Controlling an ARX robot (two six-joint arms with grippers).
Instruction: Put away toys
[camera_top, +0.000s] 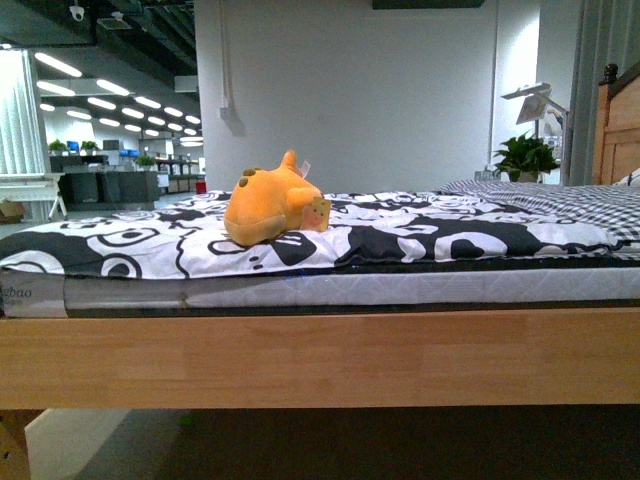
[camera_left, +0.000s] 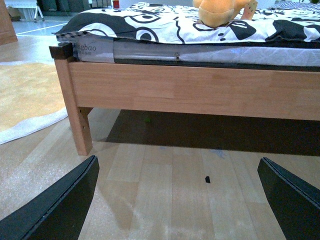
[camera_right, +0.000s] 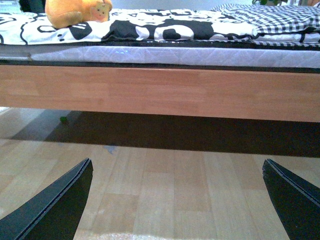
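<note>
An orange-yellow plush toy (camera_top: 272, 205) with a pointed fin on top and small dark marks lies on the black-and-white bedspread (camera_top: 420, 235), near the bed's front edge. It also shows in the left wrist view (camera_left: 220, 12) and the right wrist view (camera_right: 75, 12). My left gripper (camera_left: 177, 200) is open and empty, low above the wooden floor in front of the bed. My right gripper (camera_right: 177, 200) is open and empty too, low above the floor. Neither arm shows in the front view.
The wooden bed frame (camera_top: 320, 355) spans the front view, with a leg (camera_left: 75, 107) at its left corner. A beige rug (camera_left: 25, 97) lies left of the bed. A checked blanket (camera_top: 580, 200), a headboard (camera_top: 618, 125) and a potted plant (camera_top: 525, 155) are at the right.
</note>
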